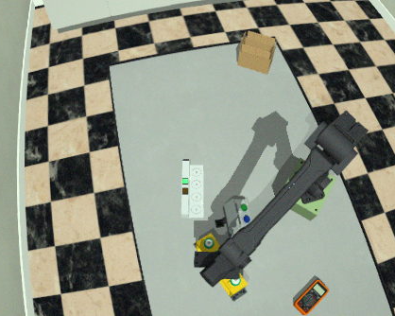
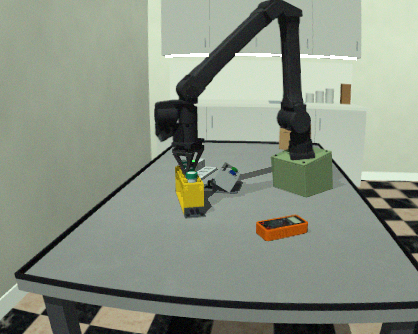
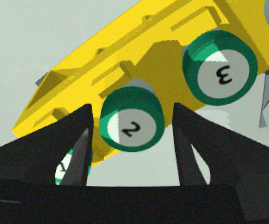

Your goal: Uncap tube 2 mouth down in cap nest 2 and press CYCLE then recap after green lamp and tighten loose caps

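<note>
The yellow decapping station (image 3: 151, 63) holds green-rimmed caps with white numbered tops. Cap 2 (image 3: 132, 124) sits on its tube between my two dark fingers. My gripper (image 3: 132, 112) is open around it, with a small gap on each side. Cap 3 (image 3: 219, 72) sits on its tube up and to the right. Another cap (image 3: 65, 165) shows partly behind the left finger. In the exterior view my gripper (image 2: 188, 167) points down onto the station (image 2: 189, 192). The white cap tray (image 1: 193, 190) shows empty nests and a bright green lamp (image 1: 185, 181).
The key housing (image 1: 238, 213) with the green key (image 1: 244, 207) and blue key (image 1: 247, 219) stands just beside the station. An orange multimeter (image 1: 311, 295) lies at the near right. A cardboard box (image 1: 257, 51) stands at the far edge. The arm's green pedestal (image 2: 302, 172) is at the right.
</note>
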Motion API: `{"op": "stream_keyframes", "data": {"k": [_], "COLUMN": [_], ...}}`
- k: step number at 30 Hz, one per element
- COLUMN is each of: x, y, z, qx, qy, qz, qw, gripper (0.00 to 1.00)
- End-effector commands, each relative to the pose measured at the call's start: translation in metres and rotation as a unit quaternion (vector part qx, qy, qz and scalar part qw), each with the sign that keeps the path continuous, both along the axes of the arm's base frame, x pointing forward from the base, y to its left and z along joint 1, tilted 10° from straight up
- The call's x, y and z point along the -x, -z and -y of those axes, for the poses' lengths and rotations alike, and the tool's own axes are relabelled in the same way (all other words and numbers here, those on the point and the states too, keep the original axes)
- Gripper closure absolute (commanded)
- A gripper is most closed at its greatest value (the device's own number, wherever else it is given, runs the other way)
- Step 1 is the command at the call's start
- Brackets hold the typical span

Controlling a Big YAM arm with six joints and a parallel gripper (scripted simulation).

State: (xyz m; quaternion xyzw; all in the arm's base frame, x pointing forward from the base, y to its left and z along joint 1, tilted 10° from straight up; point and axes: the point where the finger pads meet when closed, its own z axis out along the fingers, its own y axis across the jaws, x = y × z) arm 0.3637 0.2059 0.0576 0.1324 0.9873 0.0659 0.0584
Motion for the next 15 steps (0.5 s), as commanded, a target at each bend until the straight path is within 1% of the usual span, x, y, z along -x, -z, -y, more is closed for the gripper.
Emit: {"op": "stream_keyframes", "data": {"k": [1,2,3,4,5,8,10,11,12,13,14,15], "x": [-0.0189,-0.0190,-0.0189,-0.0190,-0.0190,-0.0190,-0.0190,-0.0190,-0.0190,-0.0190,-0.0190,-0.0190], "y": [-0.0119,-0.0119,-0.0119,-0.0119,-0.0120,-0.0120,-0.0120,-0.0120,-0.0120,-0.0120,-0.0120,-0.0120], "z": [-0.0125,-0.0125,-0.0125,-0.0125,-0.0126,-0.0125,-0.0126,-0.0126,-0.0125,-0.0126,-0.0125,-0.0126], "qx": [0.006,0.007,0.012,0.013,0.019,0.019,0.031,0.035,0.037,0.042,0.042,0.048], "qy": [-0.136,-0.140,-0.178,-0.180,-0.220,-0.220,-0.299,-0.325,-0.338,-0.366,-0.376,-0.407], "qz": [0.030,0.031,0.036,0.036,0.041,0.041,0.051,0.054,0.056,0.059,0.061,0.064], "qw": [0.990,0.990,0.983,0.983,0.974,0.974,0.952,0.943,0.939,0.928,0.924,0.910], "gripper": [0.51,0.51,0.51,0.51,0.51,0.51,0.51,0.51,0.51,0.51,0.51,0.51]}}
